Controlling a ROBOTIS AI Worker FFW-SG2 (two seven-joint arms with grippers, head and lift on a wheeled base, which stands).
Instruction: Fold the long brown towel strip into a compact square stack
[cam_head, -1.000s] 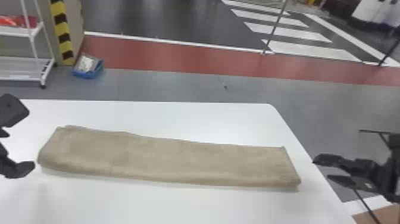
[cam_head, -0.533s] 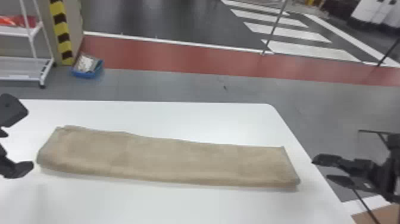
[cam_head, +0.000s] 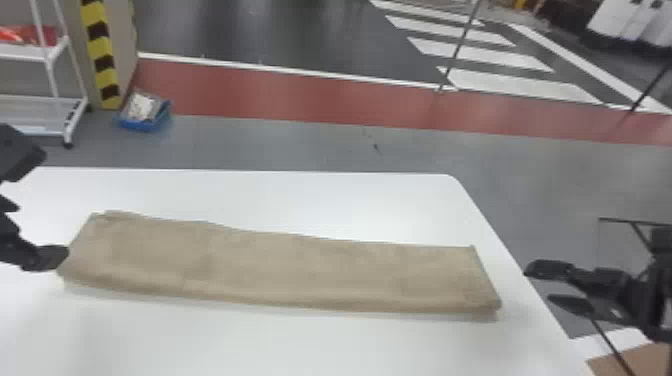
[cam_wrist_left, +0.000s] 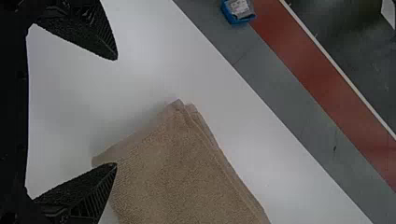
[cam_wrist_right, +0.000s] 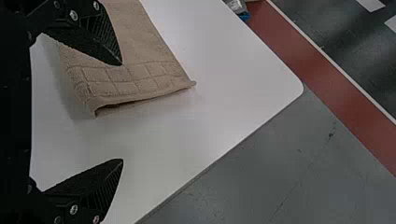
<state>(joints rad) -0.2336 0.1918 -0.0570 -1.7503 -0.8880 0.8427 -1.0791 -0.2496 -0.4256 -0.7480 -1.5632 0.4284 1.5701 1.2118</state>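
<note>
Counter: bears the towel, laid flat as a long, narrow strip from left to right.
Folds done: lengthwise only, judging by the layers at the right end (slightly parted there, beside a band of woven squares).
Folds left: all the crosswise ones, by the look of it; far from a compact square.
Progress: perhaps midway, past the shaping of the strip but short of the first fold across.
Left gripper: spread wide and empty, at the towel's left end, with one finger overlapping the near corner in view (touching or merely above, cannot tell).
Right gripper: also wide apart and holding nothing, to the right of the towel in the head view; with one finger crossing in front of the right end in the wrist view, seemingly without contact.
Next move: probably calls for pinching every layer at the left end, then lifting and carrying toward the right.
Risk: could catch only the top layer, or drag the whole towel askew (soft and likely to sag between holds).
</note>
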